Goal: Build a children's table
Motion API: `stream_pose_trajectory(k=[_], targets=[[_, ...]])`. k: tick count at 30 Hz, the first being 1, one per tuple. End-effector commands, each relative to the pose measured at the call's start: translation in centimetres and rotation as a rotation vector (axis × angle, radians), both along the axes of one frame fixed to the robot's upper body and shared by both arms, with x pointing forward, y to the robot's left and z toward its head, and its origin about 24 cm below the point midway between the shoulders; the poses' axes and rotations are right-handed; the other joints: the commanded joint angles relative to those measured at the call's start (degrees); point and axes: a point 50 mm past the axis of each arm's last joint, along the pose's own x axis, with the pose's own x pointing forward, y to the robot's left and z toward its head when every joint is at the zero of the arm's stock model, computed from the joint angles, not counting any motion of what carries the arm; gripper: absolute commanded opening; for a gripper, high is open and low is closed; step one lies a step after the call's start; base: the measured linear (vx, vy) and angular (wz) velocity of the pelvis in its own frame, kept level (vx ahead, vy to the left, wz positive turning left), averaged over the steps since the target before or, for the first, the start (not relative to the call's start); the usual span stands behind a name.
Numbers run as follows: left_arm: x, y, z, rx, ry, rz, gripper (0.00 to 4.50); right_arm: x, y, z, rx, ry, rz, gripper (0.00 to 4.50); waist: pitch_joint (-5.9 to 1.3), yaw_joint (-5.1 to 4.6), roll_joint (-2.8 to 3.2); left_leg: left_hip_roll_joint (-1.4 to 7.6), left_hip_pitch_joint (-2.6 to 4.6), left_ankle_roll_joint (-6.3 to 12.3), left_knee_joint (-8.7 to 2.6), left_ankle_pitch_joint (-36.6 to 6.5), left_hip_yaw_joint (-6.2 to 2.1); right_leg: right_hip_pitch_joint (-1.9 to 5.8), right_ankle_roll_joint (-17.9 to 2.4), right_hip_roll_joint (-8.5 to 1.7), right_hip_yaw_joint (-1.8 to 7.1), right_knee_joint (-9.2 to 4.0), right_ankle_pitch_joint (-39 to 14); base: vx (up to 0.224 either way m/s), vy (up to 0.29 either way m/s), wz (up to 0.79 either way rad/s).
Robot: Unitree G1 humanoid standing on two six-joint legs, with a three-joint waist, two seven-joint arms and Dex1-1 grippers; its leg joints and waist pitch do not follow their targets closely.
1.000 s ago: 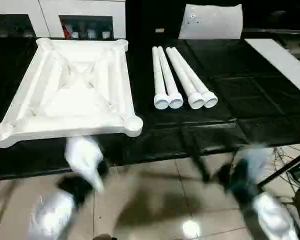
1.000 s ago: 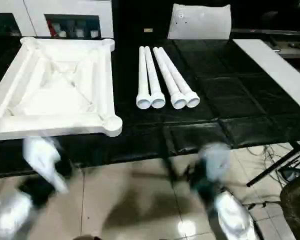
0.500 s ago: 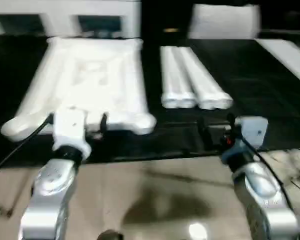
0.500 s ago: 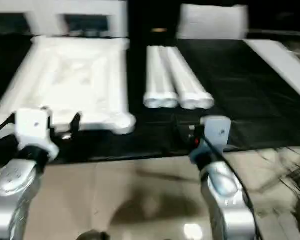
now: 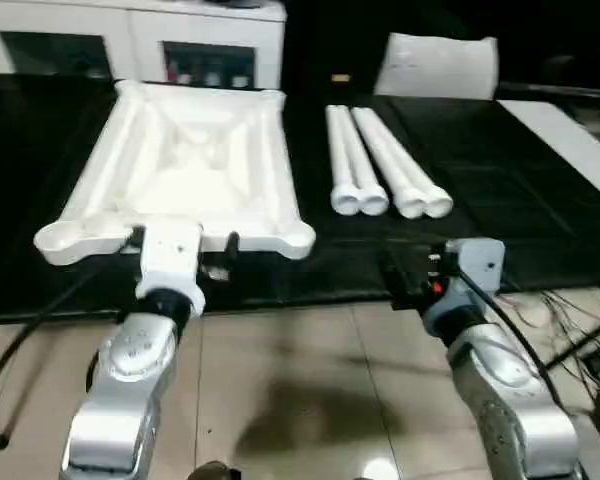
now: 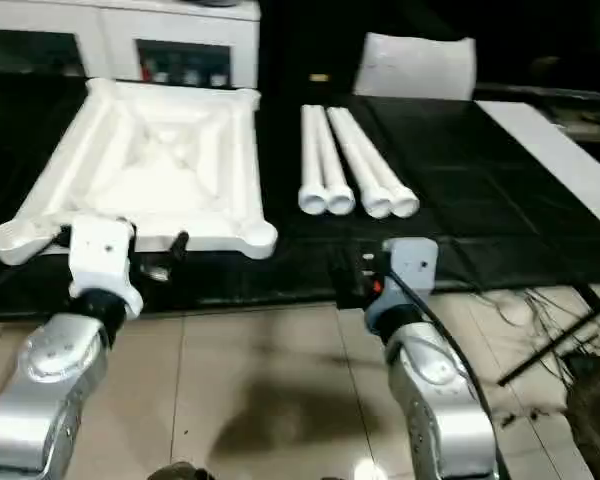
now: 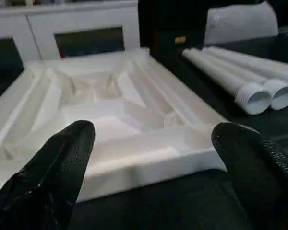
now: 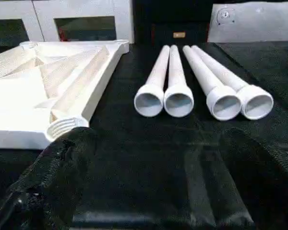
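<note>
— Where's the table top (image 5: 185, 175)?

— Ribs up on the black bench (image 5: 500, 190), left. Four legs (image 5: 385, 175) lie beside it, open ends toward me.

— Your grippers?

— My left gripper (image 7: 149, 143) and right gripper (image 8: 153, 158) both gape wide, empty.

A black bench (image 5: 500, 190) carries the parts, its surface divided into dark square panels. On its left part lies the white table top (image 5: 185, 170), underside up, so the X-shaped ribs and the round corner sockets face the ceiling — its near edge sits close to the bench's front edge. To the right of it, apart from it, four white legs (image 5: 380, 170) lie side by side on the bench, touching or nearly so, their open wide ends pointing toward the front edge. At the far side, behind the legs, a flat white panel (image 5: 438, 66) rests — whether it lies or leans cannot be told.
</note>
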Motion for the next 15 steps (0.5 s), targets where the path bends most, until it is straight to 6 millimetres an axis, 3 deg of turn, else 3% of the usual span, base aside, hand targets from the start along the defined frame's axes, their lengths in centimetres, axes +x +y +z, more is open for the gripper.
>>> stream_pose_trajectory(k=[1, 2, 3, 4, 5, 6, 7, 8, 9, 10, 11, 12, 13, 14, 15], targets=[[0.1, 0.2, 0.2, -0.011, -0.001, 0.003, 4.42, 0.3, 0.0, 0.2, -0.011, -0.008, -0.001, 4.5, -1.42, -0.76, 1.27, 4.69, 1.98, -10.22, -8.51, -52.53, -3.23, 1.02, -2.58, -1.23, -0.98, -5.06, -38.38, -0.095, 0.008, -0.02], [0.1, 0.2, 0.1, -0.013, 0.001, 0.004, 4.42, 0.3, 0.1, 0.2, -0.012, -0.008, 0.002, 4.5, -1.51, 0.66, 2.77, 4.97, -1.65, -9.8, -14.28, -58.09, -0.8, 6.69, -3.98, 1.98, -2.34, 5.6, -23.04, -0.095, 0.008, -0.02], [0.0, 0.2, 0.0, -0.001, -0.002, 0.003, 4.42, 0.2, 0.1, 0.3, -0.012, -0.01, 0.006, 4.5, -1.6, 3.53, 1.99, 3.86, -1.96, -7.05, -14.29, -53.87, 2.83, 7.01, -3.37, 3.55, -2.82, 7.05, -12.53, -0.075, -0.047, 0.17], [0.0, 0.1, 0.0, 0.0, -0.001, 0.0, 4.42, 0.2, 0.1, 0.3, -0.013, -0.01, 0.006, 4.5, -2.22, 3.44, 1.2, 4.59, -0.53, -5.39, -13.09, -46.67, 4.07, 5.98, -3.5, 1.67, 0.26, 6.3, -20.27, 0.144, -0.146, 0.25], [0.0, 0.1, -0.1, -0.001, 0.004, 0.001, 4.42, 0.2, 0.0, 0.2, -0.02, -0.009, 0.006, 4.5, -0.54, 2.78, -1.53, 1.46, 4.77, 0.81, 7.45, -8.71, -1.55, -2.31, -9.19, -9.76, 8.92, -11.77, -64.1, 0.144, -0.146, 0.25], [0.0, 0.1, -0.1, -0.001, 0.004, 0.001, 4.42, 0.2, 0.0, 0.2, -0.02, -0.009, 0.006, 4.5, -0.6, 3.0, -1.66, 0.77, -0.24, 2.18, 8.9, -6.24, -3.45, 4.03, -11.67, -10.66, 10.47, -10.46, -62.02, 0.257, -0.1, 0.01], [-0.1, 0.0, -0.4, -0.014, 0.014, 0.008, 4.42, 0.2, -0.2, 0.1, -0.027, -0.008, 0.004, 4.5, 0.16, 3.66, -1.76, 1.13, -1.13, 1.33, 8.41, -4.35, -4.07, 5.48, -12.65, -9.79, 9.07, -9.52, -58.68, 0.117, 0.001, 0.07], [-0.2, 0.0, -0.6, -0.019, 0.021, 0.016, 4.42, 0.2, -0.3, 0.0, -0.03, -0.005, 0.002, 4.5, -0.35, 4.45, -1.26, 2.91, 1.86, 0.53, 3.83, -9.85, -3.49, 4.81, -14.02, -6.66, 7.14, -7.51, -48.27, 0.117, 0.001, 0.07], [-0.2, 0.0, -0.7, -0.01, 0.019, 0.021, 4.42, 0.2, -0.3, 0.0, -0.031, -0.005, 0.003, 4.5, -2.07, 4.49, 0.86, 3.98, 7.18, -0.06, -2.24, -15.28, -2.01, 3.14, -16.69, -0.78, 3.11, -3.86, -30.44, -0.044, -0.014, 0.46], [-0.2, 0.0, -0.7, -0.006, 0.018, 0.022, 4.42, 0.3, -0.4, 0.0, -0.032, -0.005, 0.004, 4.5, -0.17, 2.3, -0.31, 5.55, 8.0, 1.56, -5.47, -23.35, -3.54, 0.0, -15.87, 2.58, 2.33, -1.54, -26.24, -0.01, -0.023, 0.37], [-0.3, -0.1, -0.7, -0.012, 0.02, 0.023, 4.42, 0.3, -0.4, 0.1, -0.035, -0.005, 0.004, 4.5, -2.95, 0.79, 2.14, 8.53, 11.7, 4.24, -7.19, -23.97, -7.1, -0.91, -13.81, 2.34, 1.54, 2.92, -12.11, -0.01, -0.023, 0.37], [-0.4, -0.1, -0.8, -0.021, 0.022, 0.028, 4.42, 0.3, -0.5, 0.1, -0.039, -0.005, 0.006, 4.5, -3.87, -0.97, 1.14, 9.28, 13.23, 13.15, -6.73, -14.44, -9.28, -3.12, -7.83, 2.18, 0.95, 5.34, -4.29, 0.094, 0.008, 0.04], [-0.5, -0.2, -0.8, -0.034, 0.022, 0.031, 4.42, 0.3, -0.5, 0.2, -0.042, -0.007, 0.009, 4.5, -3.79, -0.95, 1.54, 9.13, 12.79, 17.94, -6.47, -9.96, -9.78, -3.84, -4.63, 1.87, 0.78, 6.33, -3.81, 0.113, -0.005, -0.03], [-0.6, -0.3, -0.9, -0.045, 0.022, 0.032, 4.42, 0.3, -0.5, 0.3, -0.044, -0.008, 0.013, 4.5, -3.61, -1.26, 0.47, 9.11, 12.68, 24.0, -5.75, -3.03, -8.55, -5.53, -1.98, 0.7, 1.43, 6.17, -2.47, 0.113, -0.005, -0.03], [-0.7, -0.3, -0.9, -0.045, 0.022, 0.032, 4.42, 0.4, -0.5, 0.4, -0.048, -0.01, 0.02, 4.5, -3.55, -1.46, -0.08, 8.22, 11.88, 24.82, -5.55, -1.16, -7.53, -5.33, -2.14, 0.32, 1.89, 5.19, -1.03, 0.094, -0.034, 0.09]])
